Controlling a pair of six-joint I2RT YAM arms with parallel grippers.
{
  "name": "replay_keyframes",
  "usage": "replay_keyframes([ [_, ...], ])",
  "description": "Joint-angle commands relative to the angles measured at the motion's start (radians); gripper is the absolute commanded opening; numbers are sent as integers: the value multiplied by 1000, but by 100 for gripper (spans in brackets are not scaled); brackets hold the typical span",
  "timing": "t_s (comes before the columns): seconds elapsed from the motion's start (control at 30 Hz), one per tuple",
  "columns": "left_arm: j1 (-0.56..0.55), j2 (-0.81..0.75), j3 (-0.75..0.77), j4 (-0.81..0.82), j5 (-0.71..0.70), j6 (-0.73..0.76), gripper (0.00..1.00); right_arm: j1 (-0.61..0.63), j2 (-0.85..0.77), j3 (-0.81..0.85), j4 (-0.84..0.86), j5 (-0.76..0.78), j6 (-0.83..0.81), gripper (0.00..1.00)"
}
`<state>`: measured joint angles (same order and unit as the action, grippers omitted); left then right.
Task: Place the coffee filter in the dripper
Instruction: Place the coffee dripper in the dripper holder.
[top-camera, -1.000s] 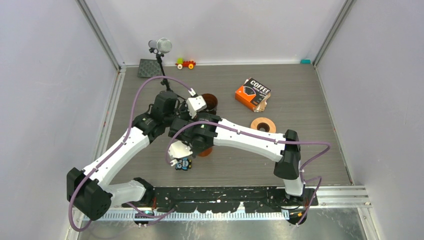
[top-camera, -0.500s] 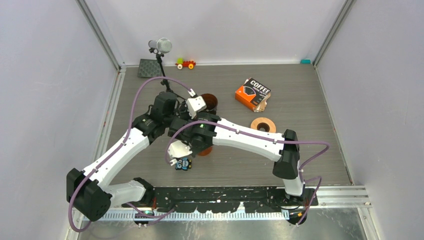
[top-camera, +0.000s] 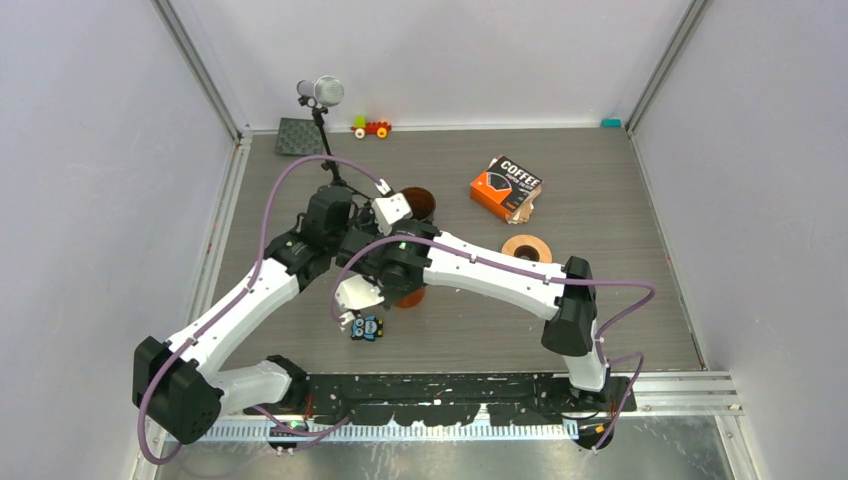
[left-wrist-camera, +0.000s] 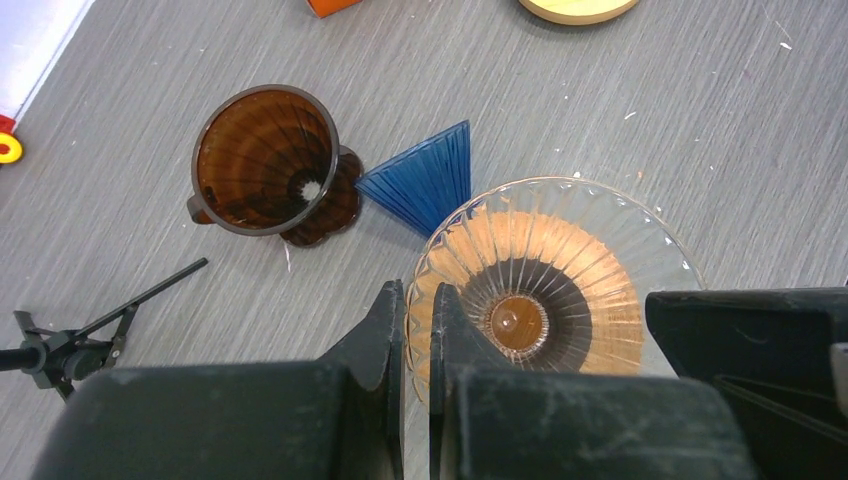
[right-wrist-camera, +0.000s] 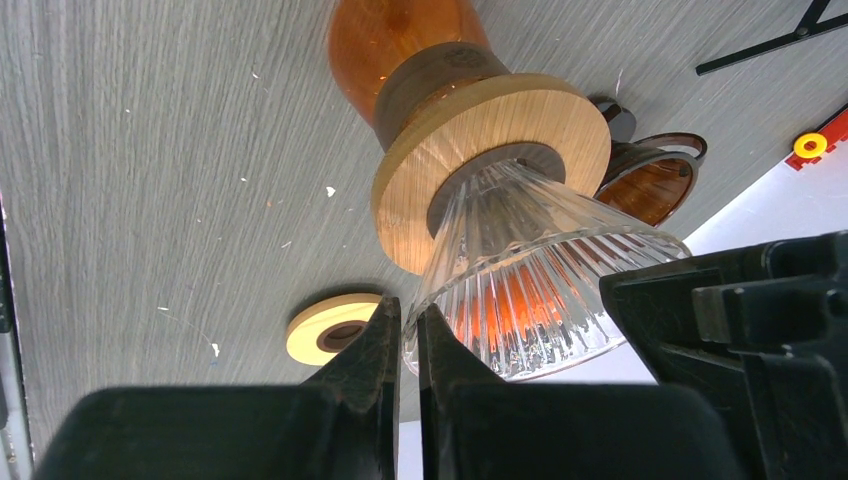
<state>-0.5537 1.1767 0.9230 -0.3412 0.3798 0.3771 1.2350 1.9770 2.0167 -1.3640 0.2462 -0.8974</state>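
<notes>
A clear ribbed glass dripper (left-wrist-camera: 560, 270) with a wooden collar (right-wrist-camera: 480, 130) sits on an amber carafe (right-wrist-camera: 395, 40); from above it shows as an orange patch (top-camera: 408, 296) under the crossed arms. My left gripper (left-wrist-camera: 415, 320) is shut on the dripper's rim, one finger inside and one outside. My right gripper (right-wrist-camera: 410, 335) is shut on the same rim at another spot. A blue ribbed cone (left-wrist-camera: 425, 185) lies on its side beside the dripper. The orange coffee filter box (top-camera: 505, 188) lies at the back right. No loose paper filter shows.
A brown plastic dripper (left-wrist-camera: 265, 160) stands just beyond the glass one. A wooden ring (top-camera: 527, 249) lies to the right. A small toy figure (top-camera: 366, 327) lies near the front. A microphone stand (top-camera: 320, 95), a black pad (top-camera: 297, 136) and a toy car (top-camera: 371, 127) are at the back.
The right arm's wrist has shifted slightly back and left, and the toy figure shows more fully. Both grippers keep their hold.
</notes>
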Motion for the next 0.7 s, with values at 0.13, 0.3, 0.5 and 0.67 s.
replay_keyframes([
  [0.13,-5,110,-186,-423,-160,89,0,-16,94,-11,93,-78,-23,1],
  [0.3,-5,118,-192,-422,-164,96,0,-16,112,13,71,-82,-25,0],
  [0.5,-5,109,-204,-422,-172,106,0,-17,124,24,60,-87,-31,1],
  [0.67,-5,93,-186,-435,-178,105,0,-16,118,39,54,-76,-29,1],
])
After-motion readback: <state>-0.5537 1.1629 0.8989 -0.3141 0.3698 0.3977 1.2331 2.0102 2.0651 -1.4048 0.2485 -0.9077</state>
